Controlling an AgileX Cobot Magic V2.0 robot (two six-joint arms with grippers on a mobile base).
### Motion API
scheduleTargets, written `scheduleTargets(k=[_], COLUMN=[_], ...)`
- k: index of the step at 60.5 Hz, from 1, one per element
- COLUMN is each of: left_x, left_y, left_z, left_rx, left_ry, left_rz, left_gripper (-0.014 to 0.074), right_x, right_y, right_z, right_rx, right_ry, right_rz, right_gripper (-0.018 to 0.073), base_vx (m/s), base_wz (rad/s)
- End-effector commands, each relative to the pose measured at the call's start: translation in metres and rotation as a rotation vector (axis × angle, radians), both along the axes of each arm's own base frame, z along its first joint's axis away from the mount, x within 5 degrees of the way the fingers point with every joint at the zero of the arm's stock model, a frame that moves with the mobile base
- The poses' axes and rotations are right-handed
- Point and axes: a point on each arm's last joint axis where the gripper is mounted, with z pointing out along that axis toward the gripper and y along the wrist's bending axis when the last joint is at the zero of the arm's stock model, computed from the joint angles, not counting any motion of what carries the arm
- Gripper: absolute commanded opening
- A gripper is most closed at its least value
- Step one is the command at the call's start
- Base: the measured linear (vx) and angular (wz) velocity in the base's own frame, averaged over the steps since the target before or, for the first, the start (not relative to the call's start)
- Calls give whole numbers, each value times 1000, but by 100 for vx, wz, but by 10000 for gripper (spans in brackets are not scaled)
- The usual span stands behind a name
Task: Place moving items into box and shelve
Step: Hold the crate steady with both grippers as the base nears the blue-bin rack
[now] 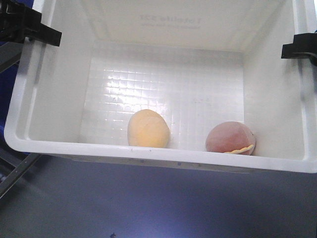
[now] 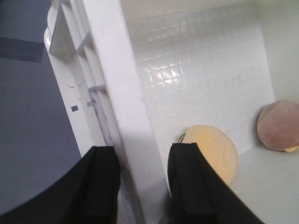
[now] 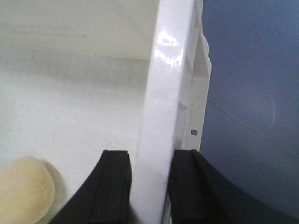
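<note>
A: Can you read the print (image 1: 171, 20) on the box (image 1: 148, 149)?
B: No, too faint and blurred. Its near rim hides the undersides of the cream ball (image 1: 148, 129) and pink ball (image 1: 230, 138); the top edge crops its far wall

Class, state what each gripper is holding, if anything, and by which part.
Both hold the white crate: the left gripper clamps its left side wall at the rim, the right gripper its right side wall.
</note>
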Motion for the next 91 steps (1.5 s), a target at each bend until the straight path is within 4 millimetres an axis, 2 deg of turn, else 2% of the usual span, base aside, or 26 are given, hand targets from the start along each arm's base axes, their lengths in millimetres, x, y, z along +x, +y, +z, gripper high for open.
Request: scheduleTargets(k=[1, 91], left_x=[-16, -16], left_y=[-14, -14], left_z=[36, 36], left_rx=[-215, -215], left_ry=[-136, -136], left_rz=[-56, -56], left_gripper=[-6, -6], right_x=[-5, -5], right_y=[7, 7], right_z=[32, 32], right_rx=[148, 147], right_ry=[-179, -180], right_rz=[0, 0], right_gripper=[-6, -6], base_vx=[20, 17], base_wz=[47, 54])
